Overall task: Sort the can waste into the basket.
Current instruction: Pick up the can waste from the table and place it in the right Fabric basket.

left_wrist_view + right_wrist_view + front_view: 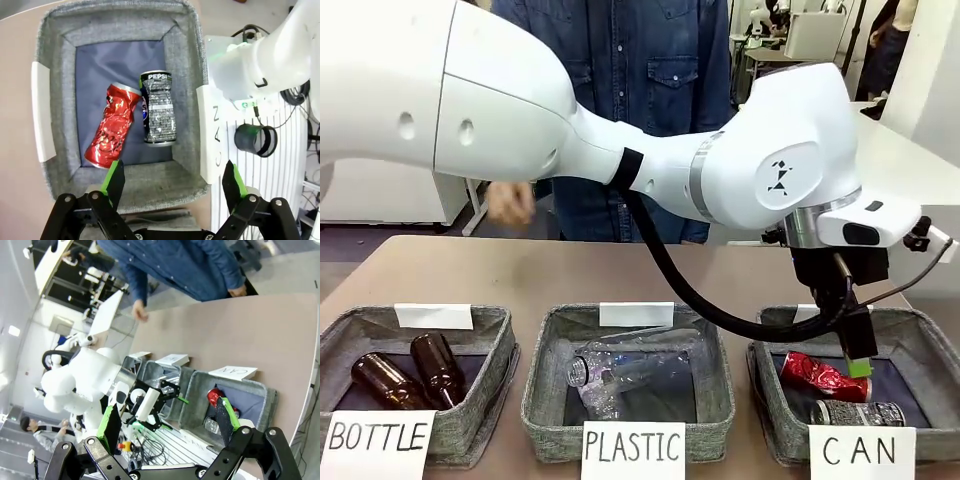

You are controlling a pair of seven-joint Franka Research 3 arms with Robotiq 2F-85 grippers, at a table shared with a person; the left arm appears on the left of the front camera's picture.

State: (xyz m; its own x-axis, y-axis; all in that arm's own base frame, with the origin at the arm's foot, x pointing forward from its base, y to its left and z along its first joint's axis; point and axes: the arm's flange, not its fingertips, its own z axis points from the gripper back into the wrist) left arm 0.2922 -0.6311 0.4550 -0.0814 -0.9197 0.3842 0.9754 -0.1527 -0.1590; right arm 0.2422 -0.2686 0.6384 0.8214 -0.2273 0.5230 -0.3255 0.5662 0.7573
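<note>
Both cans already lie in the rectangular grey woven-fabric basket: the crushed shiny red can at about 8 o'clock on its dark floor, touching the dark printed can, which reads "PEPSI", at about 3 o'clock. The left gripper hangs spread and empty over the 6 o'clock rim, so the sorting looks finished; the next move is likely a straight lift clear. The right gripper is spread too, holding nothing. The white signs read "CAN", "PLASTIC" and "BOTTLE".
</note>
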